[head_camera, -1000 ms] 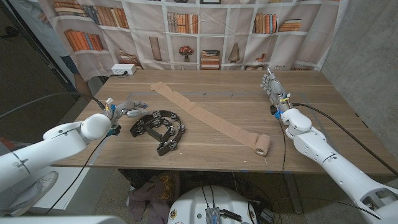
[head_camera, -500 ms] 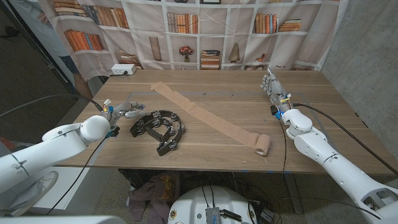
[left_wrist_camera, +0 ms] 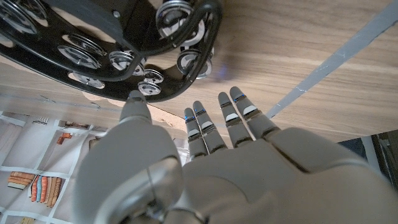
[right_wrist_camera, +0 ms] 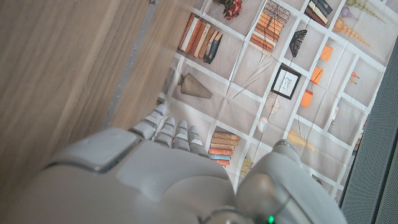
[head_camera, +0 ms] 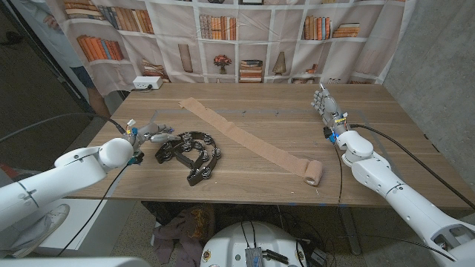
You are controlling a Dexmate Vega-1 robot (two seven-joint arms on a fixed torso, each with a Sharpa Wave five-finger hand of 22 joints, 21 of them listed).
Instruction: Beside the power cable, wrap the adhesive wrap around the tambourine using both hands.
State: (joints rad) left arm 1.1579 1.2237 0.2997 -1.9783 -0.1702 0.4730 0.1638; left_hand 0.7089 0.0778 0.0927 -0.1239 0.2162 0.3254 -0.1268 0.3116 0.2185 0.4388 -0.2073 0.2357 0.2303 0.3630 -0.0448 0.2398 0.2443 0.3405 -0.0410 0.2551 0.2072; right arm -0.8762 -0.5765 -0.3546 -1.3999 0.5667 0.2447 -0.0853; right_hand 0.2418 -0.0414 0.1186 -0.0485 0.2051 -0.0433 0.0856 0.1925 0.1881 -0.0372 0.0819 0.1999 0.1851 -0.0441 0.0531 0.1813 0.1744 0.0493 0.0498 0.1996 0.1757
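Observation:
A black half-moon tambourine (head_camera: 189,152) with metal jingles lies on the left part of the wooden table (head_camera: 267,178); its rim and jingles (left_wrist_camera: 124,56) loom close in the left wrist view. My left hand (head_camera: 151,133) hovers just left of it, fingers spread, thumb (left_wrist_camera: 138,106) near the rim, holding nothing. A tan adhesive wrap strip (head_camera: 245,139) runs diagonally from the back left to its roll (head_camera: 313,172) near the front right. My right hand (head_camera: 326,105) stands at the right side, fingers straight, away from the wrap; its palm (right_wrist_camera: 168,162) shows in the right wrist view.
A white power strip (head_camera: 148,83) sits at the table's back left corner. Black cables run along both arms. A bookshelf-print curtain (head_camera: 252,37) hangs behind the table. Grey tape lines (left_wrist_camera: 336,62) mark the wood.
My left hand has edged slightly right, closer to the tambourine. The right hand, wrap and tambourine have stayed put.

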